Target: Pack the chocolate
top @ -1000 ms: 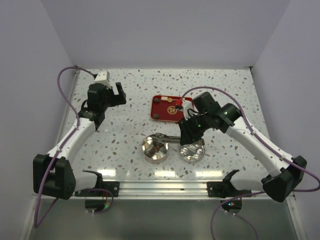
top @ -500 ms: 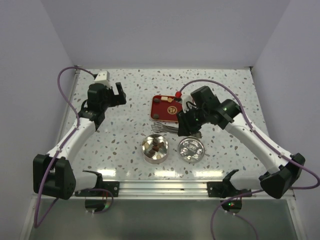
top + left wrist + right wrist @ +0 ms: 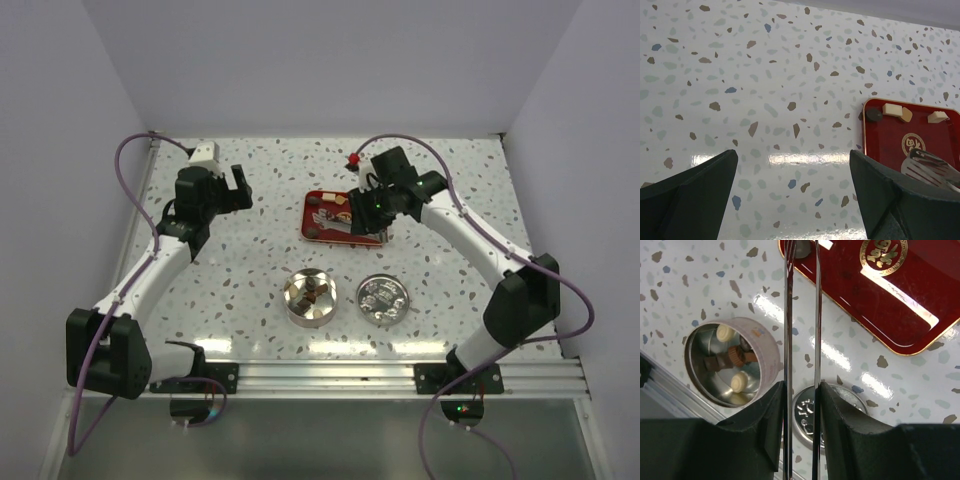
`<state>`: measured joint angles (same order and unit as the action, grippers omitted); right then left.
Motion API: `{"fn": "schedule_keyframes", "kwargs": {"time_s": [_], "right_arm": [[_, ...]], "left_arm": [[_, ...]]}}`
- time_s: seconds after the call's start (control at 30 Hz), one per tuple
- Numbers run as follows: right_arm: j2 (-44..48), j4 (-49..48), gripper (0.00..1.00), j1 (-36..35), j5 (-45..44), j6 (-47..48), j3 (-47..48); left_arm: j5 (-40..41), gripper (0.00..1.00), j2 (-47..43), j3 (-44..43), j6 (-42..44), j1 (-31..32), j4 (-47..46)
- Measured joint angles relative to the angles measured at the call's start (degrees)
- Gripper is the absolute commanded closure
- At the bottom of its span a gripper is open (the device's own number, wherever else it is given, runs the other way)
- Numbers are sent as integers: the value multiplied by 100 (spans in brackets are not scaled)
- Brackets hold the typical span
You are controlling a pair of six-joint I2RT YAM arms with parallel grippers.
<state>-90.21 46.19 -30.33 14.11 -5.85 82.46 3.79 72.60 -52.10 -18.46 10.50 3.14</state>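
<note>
The right hand (image 3: 801, 395) is clamped on the tongs (image 3: 930, 167) over the red tray (image 3: 890, 142), left hand (image 3: 238, 187) gaping empty, and a crooked pinch could flick a cream piece (image 3: 892, 109) onto the tabletop (image 3: 765, 75).

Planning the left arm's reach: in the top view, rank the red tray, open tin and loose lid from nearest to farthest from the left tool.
From the left tool:
1. red tray, to its right, mid-table.
2. open tin, closer to the arm bases, centre.
3. lid, just right of the tin.
</note>
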Motion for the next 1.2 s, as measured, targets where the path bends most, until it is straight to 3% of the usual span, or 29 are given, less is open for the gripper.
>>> {"fn": "schedule_keyframes", "kwargs": {"time_s": [0.27,0.73,1.2], "right_arm": [[-380,-140,64,118,-339,57,4],[-389,-116,63,531,-1768,28,4],[-391,-83,61,527,-2214,-68,153]], "left_arm": [[0,0,4,0,0,0,0],[-2,0,90,0,-2,0,0],[-7,0,96,0,-2,0,-2]]}}
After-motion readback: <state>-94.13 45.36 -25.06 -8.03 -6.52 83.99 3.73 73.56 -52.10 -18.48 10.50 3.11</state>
